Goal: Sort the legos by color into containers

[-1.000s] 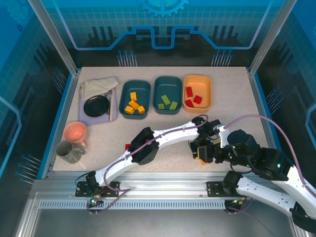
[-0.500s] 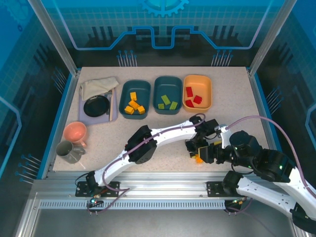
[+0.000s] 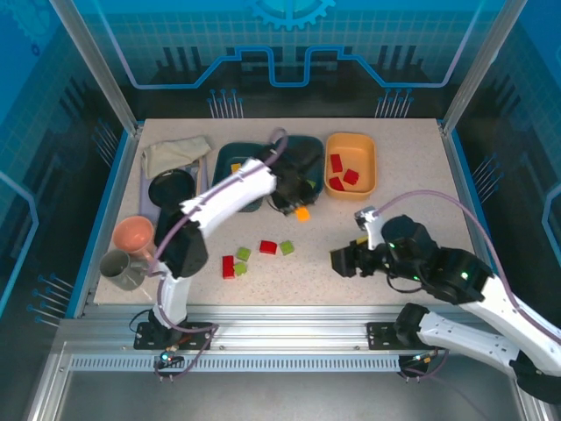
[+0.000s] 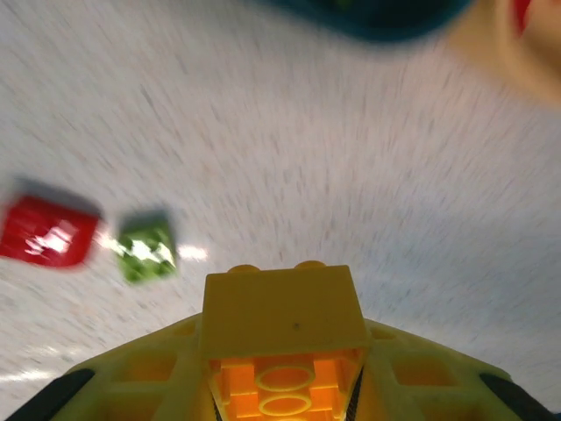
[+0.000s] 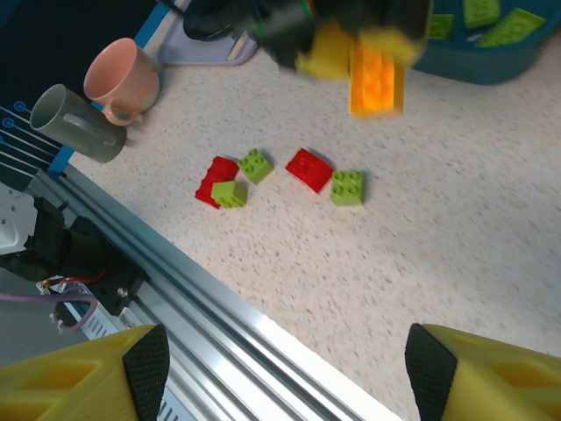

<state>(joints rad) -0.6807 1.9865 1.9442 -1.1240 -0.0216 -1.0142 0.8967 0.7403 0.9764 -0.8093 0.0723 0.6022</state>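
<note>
My left gripper (image 3: 298, 207) is clamped on an orange-yellow oblong plastic brick (image 3: 301, 213). Its studs face away from my left wrist camera and its hollow underside faces the lens. The brick hangs at 6 o'clock of the middle dark teal rounded plastic tub (image 3: 308, 143), which holds light green bricks (image 5: 513, 26).

At that tub's 9 o'clock sits the second dark teal tub (image 3: 226, 156) with orange-yellow bricks (image 3: 235, 166). At its 3 o'clock sits the light orange tub (image 3: 351, 140) with three red bricks (image 3: 336, 162). My left arm (image 3: 219, 197) lies across both teal tubs and hides much of them.

At 7 o'clock from the held brick, two loose red bricks (image 3: 268, 247) and three loose green bricks (image 3: 287, 247) lie clustered on the speckled beige tabletop (image 3: 412, 175). My right gripper (image 3: 344, 261) hovers at 5 o'clock, jaws spread wide with nothing between them.

Along the table's 9 o'clock side stand a pink mug (image 3: 133, 235), a grey mug (image 3: 123, 268), a black round dish (image 3: 171, 187) and a folded cloth (image 3: 175, 153). Bare tabletop runs out to the 3 o'clock edge.
</note>
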